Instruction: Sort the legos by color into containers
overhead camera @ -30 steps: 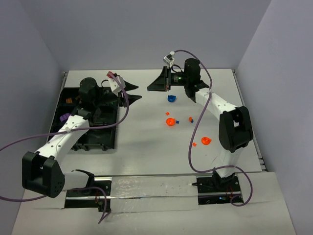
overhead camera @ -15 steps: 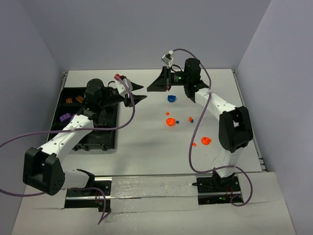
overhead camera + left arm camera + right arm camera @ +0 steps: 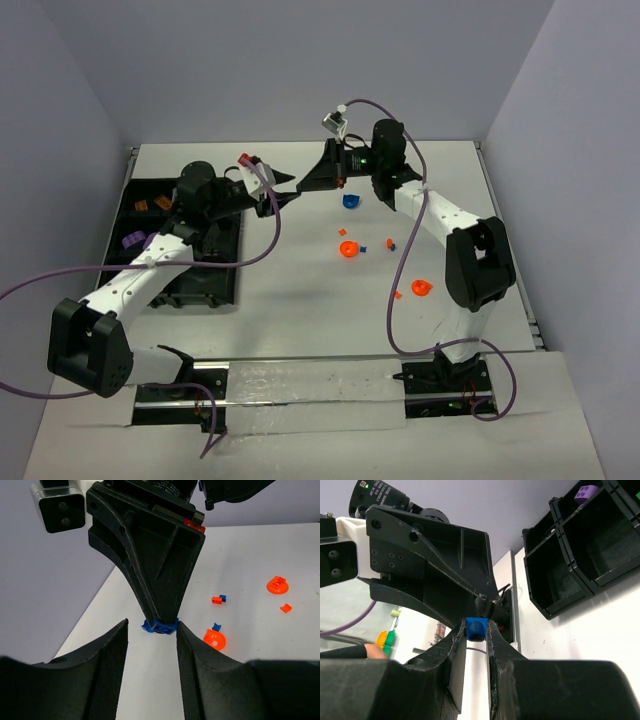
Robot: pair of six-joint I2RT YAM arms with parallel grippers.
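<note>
Several legos remain unsorted; the task is judged partly complete.

1. Sorted: the black tray (image 3: 215,290) at the left of the bench (image 3: 300,320) contains a purple piece (image 3: 131,240) in one compartment and orange pieces (image 3: 143,205) in a far-left compartment. The other compartments cannot be read.
2. Unsorted: a blue rounded piece (image 3: 349,201), two orange round pieces (image 3: 347,249) (image 3: 421,288) and a few small orange and blue bits lie on the bench in front of the right arm, well apart from the tray.
3. In hand: the right hand (image 3: 476,632) is clamped on a blue brick (image 3: 160,627), held above the bench near its far edge, between the two arms.
4. The left hand (image 3: 151,630) faces it tip to tip, with its fingers (image 3: 114,650) spread on either side of the brick and not gripping. This is judged a transfer between arms, not yet done.

Item appearance: the blue brick is small, square and glossy, with a dark recess on its exposed face.
</note>
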